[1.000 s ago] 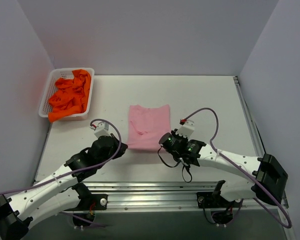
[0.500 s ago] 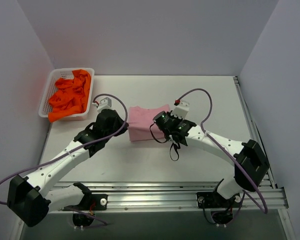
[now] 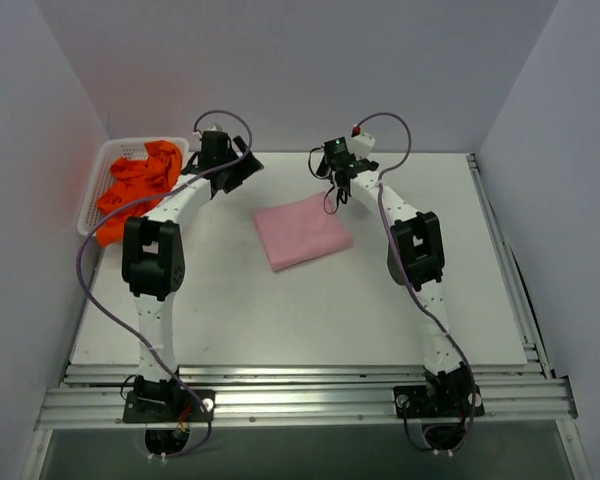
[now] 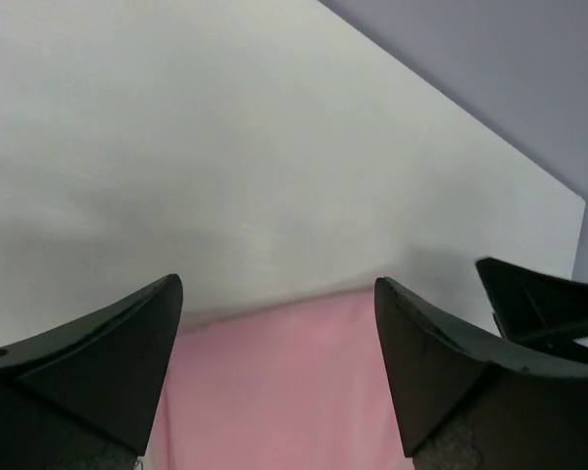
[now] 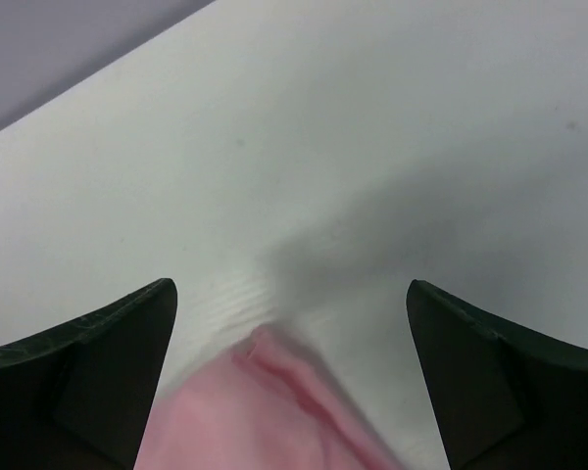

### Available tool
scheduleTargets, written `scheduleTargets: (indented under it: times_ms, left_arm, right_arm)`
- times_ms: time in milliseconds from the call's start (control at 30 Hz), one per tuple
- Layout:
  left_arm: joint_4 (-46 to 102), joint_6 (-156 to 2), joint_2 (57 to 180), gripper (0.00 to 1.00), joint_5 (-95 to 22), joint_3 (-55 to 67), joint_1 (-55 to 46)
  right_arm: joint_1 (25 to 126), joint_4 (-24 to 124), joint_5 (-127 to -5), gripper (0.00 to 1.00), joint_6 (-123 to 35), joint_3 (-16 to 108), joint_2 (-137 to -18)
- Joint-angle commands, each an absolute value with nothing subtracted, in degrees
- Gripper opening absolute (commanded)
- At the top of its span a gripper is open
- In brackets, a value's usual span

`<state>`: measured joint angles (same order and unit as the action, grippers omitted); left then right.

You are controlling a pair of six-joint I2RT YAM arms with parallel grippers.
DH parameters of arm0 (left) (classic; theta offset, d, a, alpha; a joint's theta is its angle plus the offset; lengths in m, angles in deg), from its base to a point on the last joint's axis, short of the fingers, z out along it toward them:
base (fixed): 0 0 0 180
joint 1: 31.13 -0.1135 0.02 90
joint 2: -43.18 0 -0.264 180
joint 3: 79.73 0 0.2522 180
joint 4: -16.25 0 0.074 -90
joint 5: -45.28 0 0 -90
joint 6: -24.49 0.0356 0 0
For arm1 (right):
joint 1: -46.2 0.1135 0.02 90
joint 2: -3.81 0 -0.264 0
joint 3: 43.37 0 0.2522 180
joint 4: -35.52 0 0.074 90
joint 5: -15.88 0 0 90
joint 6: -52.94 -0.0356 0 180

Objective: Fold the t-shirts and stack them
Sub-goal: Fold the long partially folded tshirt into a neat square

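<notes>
T-shirts first: the pink t-shirt (image 3: 302, 231) is lying folded into a flat, slightly skewed rectangle on the white table (image 3: 430, 300), well to the right of the basket (image 3: 120, 150) and a bit nearer the arms' bases. The orange t-shirts (image 3: 140, 190) are heaped in a crumpled pile inside the basket, spilling over its near rim. The left gripper (image 4: 279, 282) hangs just to the right of the basket, jaws spread wide with nothing in them. The right gripper (image 5: 291, 285) is further right of the basket, also wide and empty. Both wrist views look down on the pink cloth's edge. The table top is matte and bare-looking, with plain pale lilac walls (image 3: 300, 70) around it.
</notes>
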<state>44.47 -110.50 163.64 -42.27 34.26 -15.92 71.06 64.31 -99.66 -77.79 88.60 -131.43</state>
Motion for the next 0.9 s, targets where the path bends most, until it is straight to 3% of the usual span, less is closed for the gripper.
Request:
scheduleTargets:
  times_ms: [0, 167, 333, 500, 700, 867]
  left_arm:
    - [53.2, -109.1, 169.6, 0.88, -37.3, 47.5, -20.4]
    - [48.7, -108.6, 157.7, 0.90, -42.3, 37.5, -20.7]
    - [47.7, -108.6, 147.9, 0.89, -42.8, 27.2, -20.3]
    - [39.8, -109.8, 137.5, 0.89, -45.7, 7.2, -18.5]
    - [32.8, -110.8, 133.0, 0.88, -46.2, -6.1, -16.6]
    - [29.1, -111.0, 134.7, 0.87, -45.4, -7.7, -16.1]
  right_arm:
    - [68.3, 72.9, -97.4, 1.00, -71.4, 99.7, -130.3]
    - [67.1, 58.2, -96.4, 1.00, -71.1, 76.1, -116.0]
    - [67.0, 54.2, -92.5, 1.00, -70.4, 63.7, -107.8]
    - [66.1, 45.3, -85.8, 1.00, -69.3, 48.2, -101.2]
    - [65.4, 38.3, -76.1, 1.00, -68.3, 40.5, -100.9]
    - [66.7, 36.6, -74.8, 1.00, -68.1, 40.2, -104.8]
